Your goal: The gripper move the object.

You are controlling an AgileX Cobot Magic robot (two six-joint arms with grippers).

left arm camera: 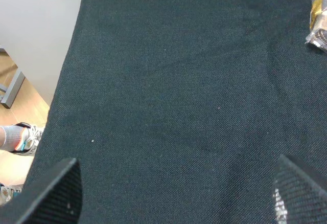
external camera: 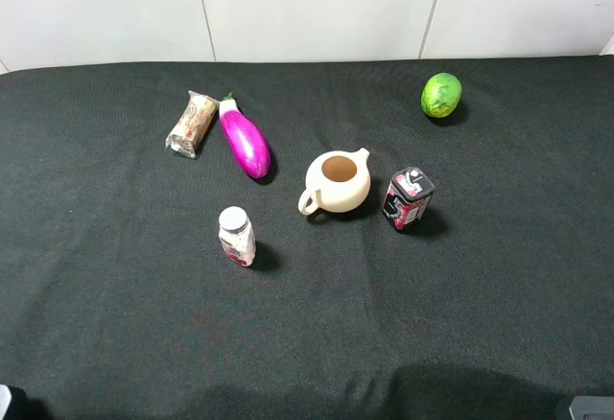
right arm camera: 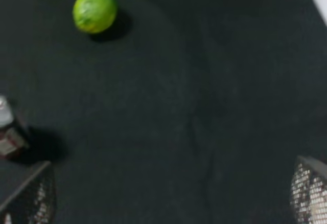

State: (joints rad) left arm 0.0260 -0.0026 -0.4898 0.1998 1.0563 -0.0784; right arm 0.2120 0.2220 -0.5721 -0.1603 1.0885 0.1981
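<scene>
Six things sit spread over the black cloth table, most apart from the others, which I judge leaves room for a claw to come down on one without knocking its neighbour. Largest is the cream teapot near the middle, upright with its lid off; next the magenta eggplant lying aslant beside a wrapped snack pack, then the white-capped bottle standing nearer the front edge, and the green lime far back on the right. The object, a small black carton with red-pink marks and a pale cap, stands upright just to the right of the teapot, near it but not touching. Both arms are held up at the front edge, barely in the high view. The right gripper has its fingers spread wide with nothing between them, the carton showing at the edge of its wrist view; being nearer, it looks the likelier one to reach. The left gripper is likewise wide apart and holding nothing over bare cloth.
</scene>
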